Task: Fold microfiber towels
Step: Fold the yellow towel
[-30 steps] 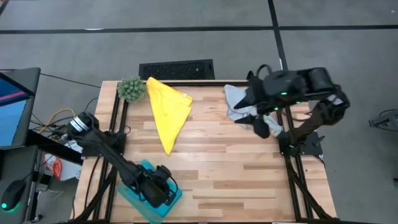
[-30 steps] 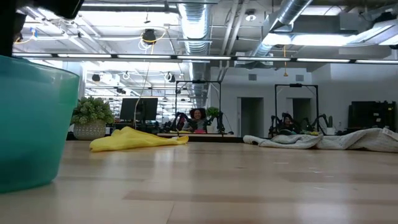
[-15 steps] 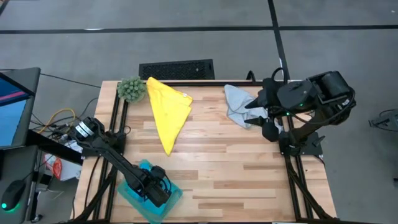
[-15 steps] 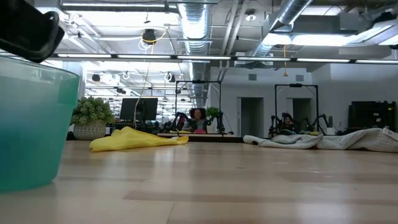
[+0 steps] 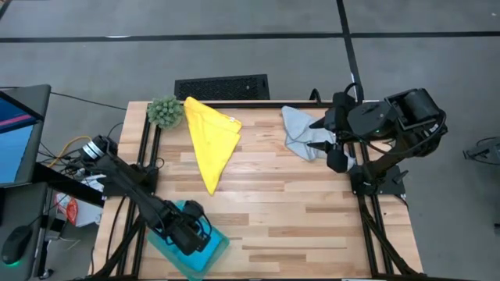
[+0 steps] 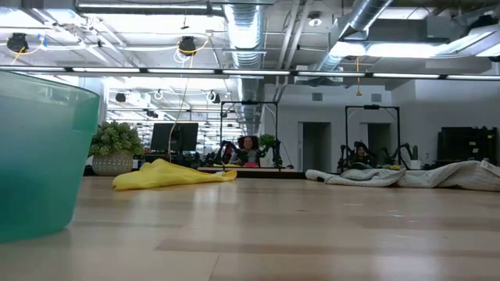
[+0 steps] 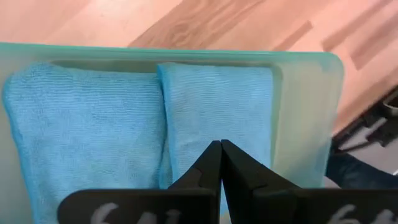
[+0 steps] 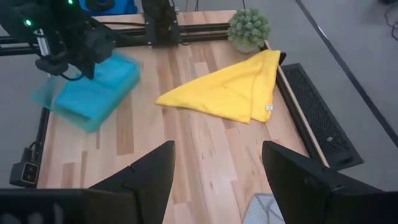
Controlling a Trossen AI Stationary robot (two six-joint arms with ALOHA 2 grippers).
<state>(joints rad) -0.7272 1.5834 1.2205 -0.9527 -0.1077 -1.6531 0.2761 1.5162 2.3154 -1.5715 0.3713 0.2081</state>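
your left gripper (image 7: 221, 149), fingers pressed together, hangs over two blue towels (image 7: 214, 106) in the teal bin (image 5: 215, 250) at lower left, while your right gripper (image 5: 326, 144) is spread beside the grey towel (image 5: 297, 129).

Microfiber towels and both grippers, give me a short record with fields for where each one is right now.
yellow microfiber towel: lying loosely folded on the wooden table, beside the fuzzy green plant ball
light grey microfiber towel: crumpled at the table's far right edge
two bright blue microfiber towels: folded, side by side in the translucent teal bin
left gripper: shut, over the bin
right gripper: open, empty, beside the grey towel
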